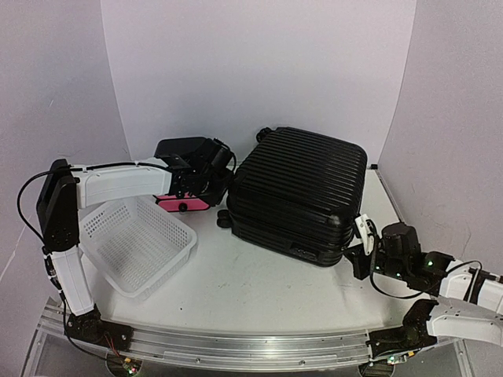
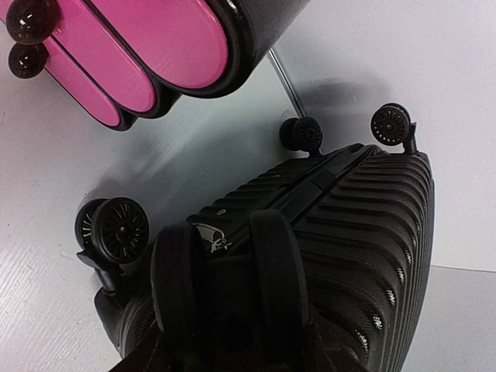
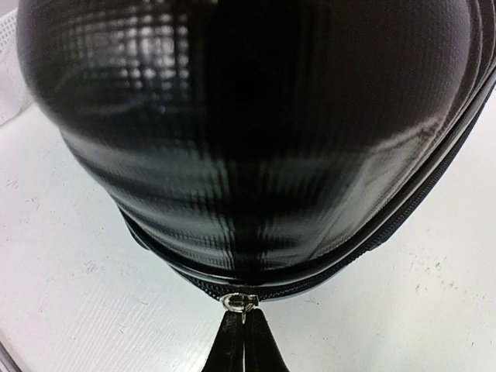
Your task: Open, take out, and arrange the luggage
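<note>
Right gripper [image 3: 243,316]: fingers pressed together, pinching the metal zipper pull [image 3: 239,301] at the luggage's near right corner.
Left gripper [image 2: 225,232]: fingers partly apart, astride the seam at the luggage's wheel end; whether they gripped it could not be told.
Luggage [image 1: 302,188]: lay flat, ribbed shell up, at the middle-right of the table [image 1: 259,290]; zipper closed along the seam in view, contents hidden.
Wheels [image 2: 120,227]: 3 showed from the left wrist, all pointing toward the drawer box.
Drawer box [image 2: 155,46]: just beside the left gripper, close to the wheels; 3 pink fronts closed.
Basket [image 1: 137,239]: white mesh, tilted, under the left forearm, well apart from the luggage.
Edges: the luggage's right side sat near the table's right edge and side wall.
Open room: bare tabletop in front of the luggage, between basket and right arm.
</note>
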`<action>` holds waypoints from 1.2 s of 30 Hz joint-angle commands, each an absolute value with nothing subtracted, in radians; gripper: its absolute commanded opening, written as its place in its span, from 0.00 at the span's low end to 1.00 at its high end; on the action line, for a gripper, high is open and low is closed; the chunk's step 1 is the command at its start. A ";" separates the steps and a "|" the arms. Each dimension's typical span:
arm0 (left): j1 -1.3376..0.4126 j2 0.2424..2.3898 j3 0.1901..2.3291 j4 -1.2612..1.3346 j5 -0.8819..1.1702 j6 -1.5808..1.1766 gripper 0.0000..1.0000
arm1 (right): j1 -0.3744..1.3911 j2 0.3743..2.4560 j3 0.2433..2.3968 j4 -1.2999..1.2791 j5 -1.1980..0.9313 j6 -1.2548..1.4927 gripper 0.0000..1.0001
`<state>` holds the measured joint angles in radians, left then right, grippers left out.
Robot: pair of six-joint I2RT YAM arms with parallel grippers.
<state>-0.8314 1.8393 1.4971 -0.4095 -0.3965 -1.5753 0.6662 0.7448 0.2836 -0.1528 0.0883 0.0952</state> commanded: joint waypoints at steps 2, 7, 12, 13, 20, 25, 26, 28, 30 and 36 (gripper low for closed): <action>-0.810 1.793 1.466 -0.546 -0.489 -1.453 0.22 | 0.638 0.835 0.344 0.048 0.020 0.030 0.00; -0.810 1.780 1.438 -0.546 -0.502 -1.429 0.22 | 0.602 0.832 0.290 0.184 -0.038 -0.066 0.00; -0.810 1.781 1.425 -0.542 -0.494 -1.403 0.22 | 0.560 0.800 0.282 0.215 -0.139 -0.141 0.00; -0.810 1.786 1.424 -0.539 -0.486 -1.400 0.22 | 0.547 0.806 0.285 0.215 -0.176 -0.142 0.00; -0.810 1.805 1.416 -0.525 -0.445 -1.367 0.22 | 0.443 1.006 0.358 0.257 -0.305 -0.058 0.00; -0.810 1.795 1.399 -0.520 -0.424 -1.327 0.22 | 0.361 1.026 0.327 0.377 -0.382 -0.052 0.00; -0.811 1.796 1.398 -0.517 -0.418 -1.314 0.22 | 0.351 1.023 0.329 0.373 -0.388 -0.061 0.00; -0.810 1.799 1.397 -0.517 -0.404 -1.283 0.22 | 0.326 1.021 0.341 0.356 -0.417 -0.077 0.00; -0.810 1.800 1.391 -0.511 -0.391 -1.259 0.22 | 0.308 1.011 0.372 0.280 -0.408 -0.123 0.00; -0.810 1.793 1.388 -0.493 -0.372 -1.154 0.22 | 0.307 1.047 0.473 0.084 -0.430 -0.392 0.00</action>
